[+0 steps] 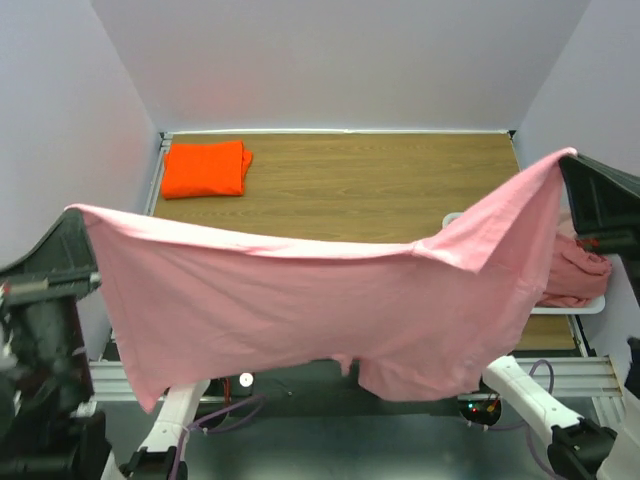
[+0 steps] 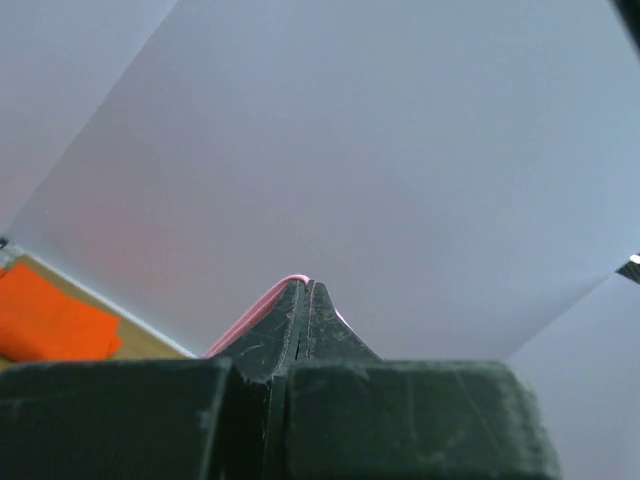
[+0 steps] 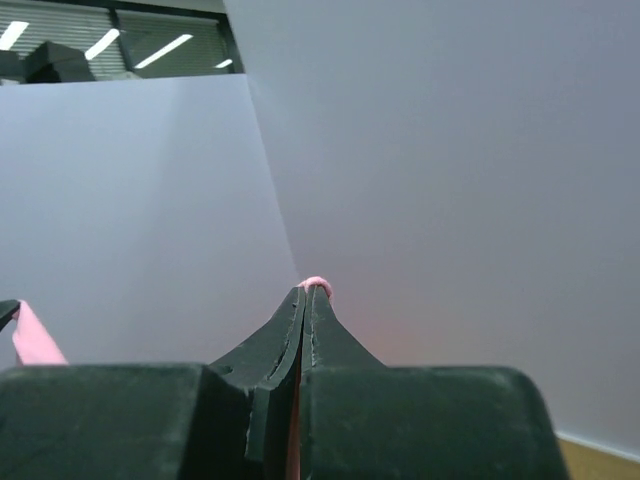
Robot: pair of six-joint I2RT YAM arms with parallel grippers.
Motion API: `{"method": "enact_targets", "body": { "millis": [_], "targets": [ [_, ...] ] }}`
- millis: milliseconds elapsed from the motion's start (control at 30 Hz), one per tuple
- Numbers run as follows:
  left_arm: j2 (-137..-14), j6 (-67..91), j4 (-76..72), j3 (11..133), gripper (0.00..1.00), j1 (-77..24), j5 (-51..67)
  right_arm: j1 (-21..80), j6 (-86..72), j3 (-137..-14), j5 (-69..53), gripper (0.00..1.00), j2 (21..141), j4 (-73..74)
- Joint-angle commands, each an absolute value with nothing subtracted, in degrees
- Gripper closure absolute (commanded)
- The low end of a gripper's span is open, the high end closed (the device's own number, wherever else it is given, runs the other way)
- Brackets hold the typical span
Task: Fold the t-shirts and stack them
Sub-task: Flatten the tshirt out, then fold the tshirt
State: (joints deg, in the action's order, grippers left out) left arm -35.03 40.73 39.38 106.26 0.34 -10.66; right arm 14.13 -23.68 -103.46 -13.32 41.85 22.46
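A pink t-shirt (image 1: 320, 300) hangs spread in the air across the near half of the table, held up at both ends. My left gripper (image 1: 75, 215) is shut on its left corner, raised at the left edge of the top view. My right gripper (image 1: 568, 158) is shut on its right corner, higher up on the right. Pink cloth edge (image 2: 262, 305) shows at the closed left gripper (image 2: 305, 285), and a pink nub (image 3: 317, 285) pokes out of the closed right gripper (image 3: 310, 292). A folded orange t-shirt (image 1: 205, 168) lies at the table's far left corner. More crumpled dusty-rose t-shirts (image 1: 575, 275) lie on a white tray (image 1: 590, 305) at the right.
The wooden table (image 1: 370, 185) is walled by white panels at the back and both sides. The orange shirt (image 2: 50, 325) also appears low left in the left wrist view. Cables and the arm bases (image 1: 170, 430) sit under the hanging cloth at the near edge.
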Motion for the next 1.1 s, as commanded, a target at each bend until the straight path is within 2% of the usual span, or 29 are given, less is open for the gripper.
{"method": "enact_targets", "body": {
  "millis": [0,133,400,567,767,867,1067],
  "targets": [
    [-42.18,40.34,36.22,96.9,1.0,0.18,-13.79,13.8,-22.06,-100.11,-6.95,1.0,49.12,23.12],
    [-48.93,41.48,29.47,86.07,1.0,0.18,-17.57,13.8,-20.4,-95.2,-0.63,1.0,58.68,20.14],
    [-65.89,42.72,7.4,64.01,1.0,0.18,-14.43,13.8,-18.63,-84.82,2.19,1.0,80.29,6.69],
    [-85.46,41.66,2.38,64.24,1.0,0.18,-14.58,13.71,-18.19,-85.25,3.78,1.0,94.37,0.53],
    [-103.42,41.4,1.93,72.68,1.0,0.18,-11.61,13.18,-18.11,-93.59,1.67,1.0,112.48,-1.05],
    [-105.81,41.22,0.89,74.53,1.0,0.18,-11.42,13.01,-17.84,-97.29,1.49,1.0,117.32,-0.97],
    [-105.91,40.69,0.62,74.45,1.0,0.18,-11.52,12.92,-18.63,-95.89,1.41,1.0,116.82,-0.88]
  ]
}}
